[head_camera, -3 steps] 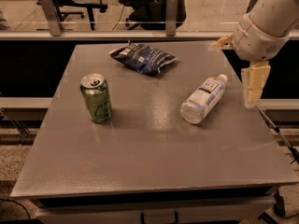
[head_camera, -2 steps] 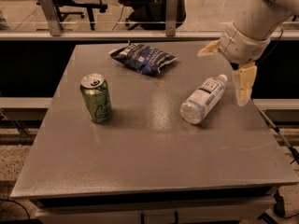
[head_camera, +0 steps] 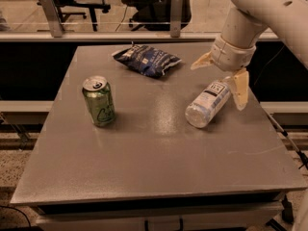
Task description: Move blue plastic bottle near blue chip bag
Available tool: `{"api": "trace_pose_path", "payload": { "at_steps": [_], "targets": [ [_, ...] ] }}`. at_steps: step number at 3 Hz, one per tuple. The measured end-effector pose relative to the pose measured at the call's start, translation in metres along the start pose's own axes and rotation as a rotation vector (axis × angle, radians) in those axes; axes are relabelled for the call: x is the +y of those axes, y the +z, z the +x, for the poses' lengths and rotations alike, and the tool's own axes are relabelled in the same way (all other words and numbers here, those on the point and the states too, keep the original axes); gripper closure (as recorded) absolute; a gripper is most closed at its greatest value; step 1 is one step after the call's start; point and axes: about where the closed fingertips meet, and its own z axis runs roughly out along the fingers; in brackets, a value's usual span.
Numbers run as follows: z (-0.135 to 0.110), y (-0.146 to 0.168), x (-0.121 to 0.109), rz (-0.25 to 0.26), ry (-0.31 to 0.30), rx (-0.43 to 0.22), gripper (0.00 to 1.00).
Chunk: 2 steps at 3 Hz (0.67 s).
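Camera view. Gripper (head_camera: 221,76): fingers were held apart, with nothing clasped. Over the last second it was brought leftward and lower, above the cap end of the blue plastic bottle (head_camera: 207,105); contact was possibly not yet made. The bottle was laid on its side on the table (head_camera: 144,167), well apart from the blue chip bag (head_camera: 147,59). A grasp was judged imminent.
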Motion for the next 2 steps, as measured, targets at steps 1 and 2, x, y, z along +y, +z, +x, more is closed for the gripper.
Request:
{"api": "trace_pose_path", "payload": {
  "at_steps": [1,2],
  "targets": [
    [0.0002,0.0046,-0.0004,-0.026,-0.027,0.005,0.23],
    [-0.0034,0.0031,-0.001,-0.046,-0.052,0.006,0.46]
  ]
}}
